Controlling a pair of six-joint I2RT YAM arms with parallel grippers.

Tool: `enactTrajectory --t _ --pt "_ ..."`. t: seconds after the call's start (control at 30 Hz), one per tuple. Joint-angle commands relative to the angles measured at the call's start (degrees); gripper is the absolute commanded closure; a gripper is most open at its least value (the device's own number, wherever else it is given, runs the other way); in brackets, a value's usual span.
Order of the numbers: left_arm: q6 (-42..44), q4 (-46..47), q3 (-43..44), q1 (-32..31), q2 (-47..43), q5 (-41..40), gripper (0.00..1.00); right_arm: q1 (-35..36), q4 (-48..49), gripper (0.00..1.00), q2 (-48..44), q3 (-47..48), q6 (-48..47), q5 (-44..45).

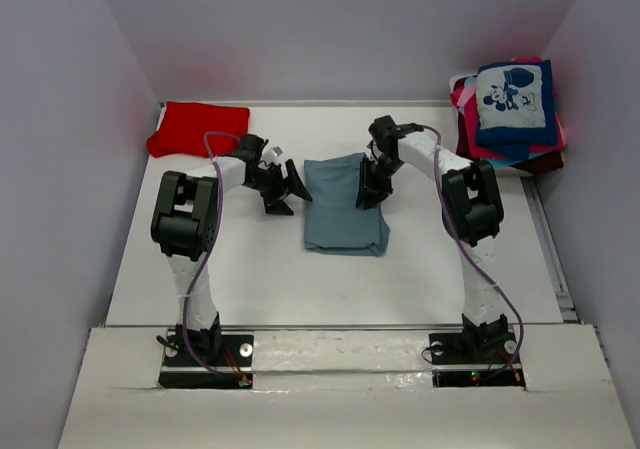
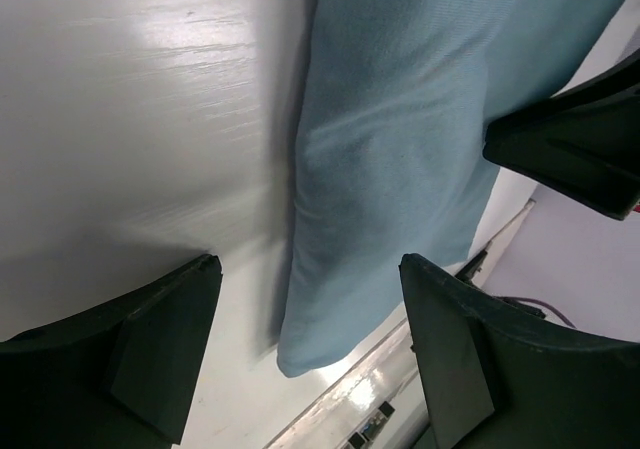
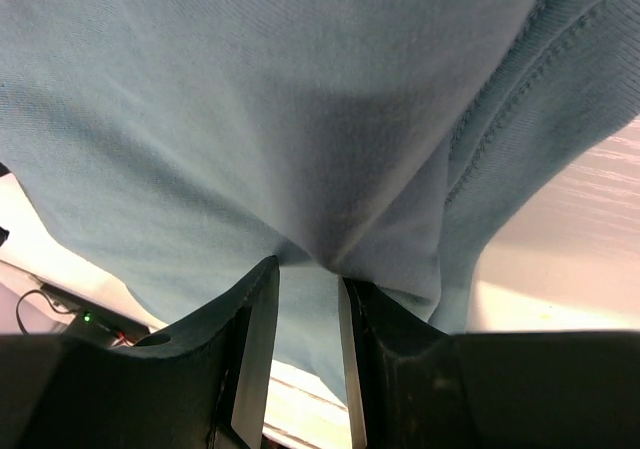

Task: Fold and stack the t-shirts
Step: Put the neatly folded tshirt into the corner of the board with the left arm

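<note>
The R claw [image 1: 368, 195] is gripping the grey-blue t-shirt [image 1: 345, 214] near its right edge. In the R wrist view its two fingers [image 3: 250, 349] are standing narrow w/ a pinched ridge of the cloth between the tips, and the fabric is hanging in soft folds around them. The shirt is lying folded in the middle of the table [image 1: 250, 269], between the two arms. The L claw [image 1: 285, 187] is standing wide open just beside the shirt's left edge and is holding nothing. In the L wrist view its fingers [image 2: 150, 349] are spreading to both sides over the table and the shirt's long edge; whether they are touching the cloth I cannot tell. The red t-shirt [image 1: 198, 127] is lying folded at the far left corner. A stack of other t-shirts [image 1: 512, 109], w/ a navy mouse-print one on top, is sitting at the far right, well apart from both claws.
</note>
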Motion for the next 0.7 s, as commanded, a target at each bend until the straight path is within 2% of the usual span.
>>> enactTrajectory --t 0.0,0.23,0.67 --pt "0.7 2.8 -1.0 0.2 1.6 4.2 0.14 -0.2 -1.5 0.64 -1.2 2.4 0.1 2.2" --pt "-0.1 7.3 -2.8 0.2 3.8 10.7 0.14 -0.2 2.0 0.64 -1.5 -2.1 1.0 1.1" --pt "-1.2 11.0 -5.3 0.2 6.5 10.5 0.11 -0.7 3.2 0.64 -0.5 -2.5 1.0 0.1"
